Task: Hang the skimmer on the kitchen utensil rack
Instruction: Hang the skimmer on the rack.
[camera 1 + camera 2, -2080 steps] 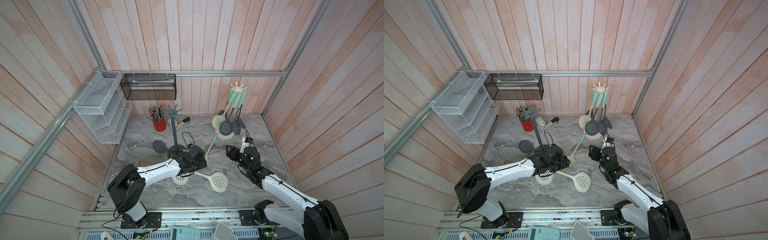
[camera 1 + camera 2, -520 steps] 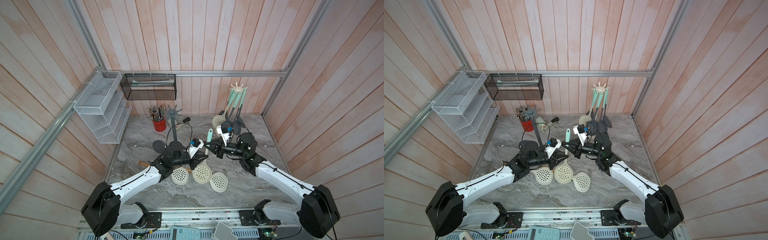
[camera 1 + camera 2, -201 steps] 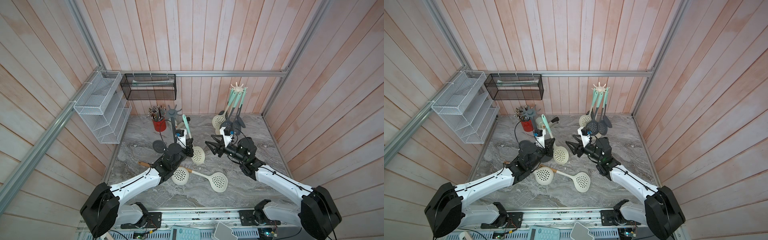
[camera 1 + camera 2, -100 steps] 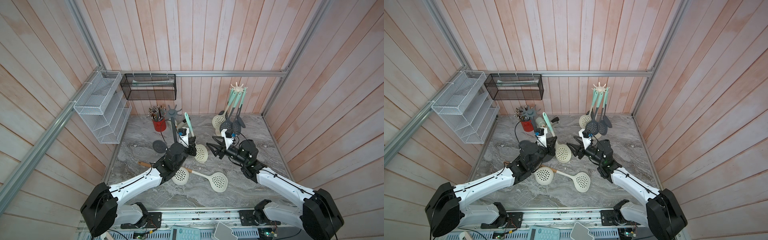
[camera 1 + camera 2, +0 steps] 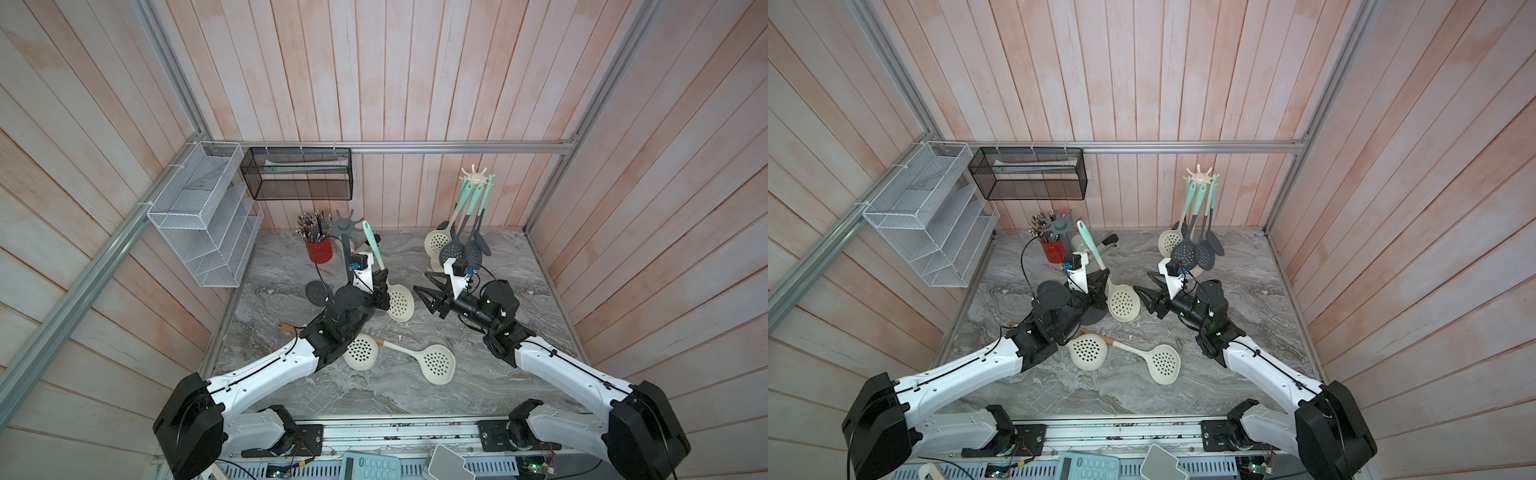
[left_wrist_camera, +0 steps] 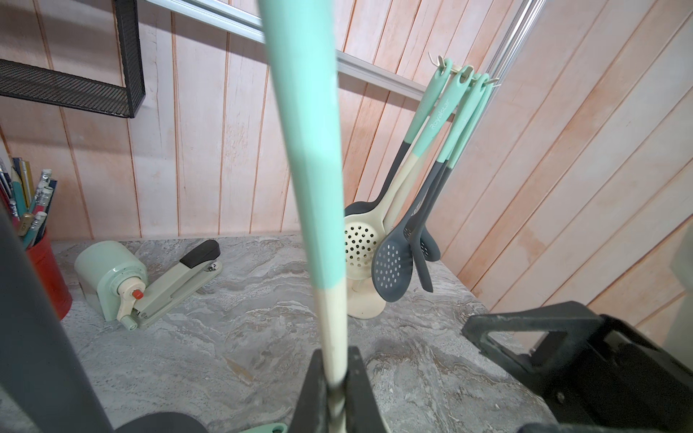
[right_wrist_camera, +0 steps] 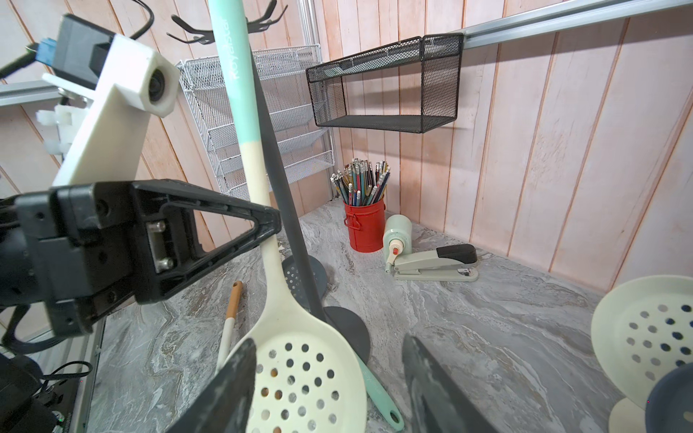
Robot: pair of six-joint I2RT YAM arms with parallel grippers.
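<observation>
The skimmer (image 5: 400,302) has a cream perforated head and a mint handle. It stands nearly upright, head down, above the table. My left gripper (image 5: 380,286) is shut on its cream neck (image 6: 333,337), as the left wrist view (image 6: 335,390) shows. The handle's top reaches up beside the hooks of the empty grey utensil rack (image 5: 348,219). My right gripper (image 5: 422,297) is open just right of the head. In the right wrist view the head (image 7: 300,375) shows between its fingers (image 7: 232,378), untouched. Both top views show this (image 5: 1123,303).
A cream rack (image 5: 475,178) at the back right carries several hanging utensils. Two cream skimmers (image 5: 360,352) (image 5: 436,363) lie on the table in front. A dark skimmer (image 5: 318,291) lies by the grey rack's base. A red pencil cup (image 5: 319,249), a stapler (image 7: 435,262) and wire shelves (image 5: 199,224) stand at the back left.
The left gripper has lifted the skimmer off the table and stood it up beside the grey rack. The right gripper let go of the handle and drew back. Over the last second the skimmer rose slightly.
</observation>
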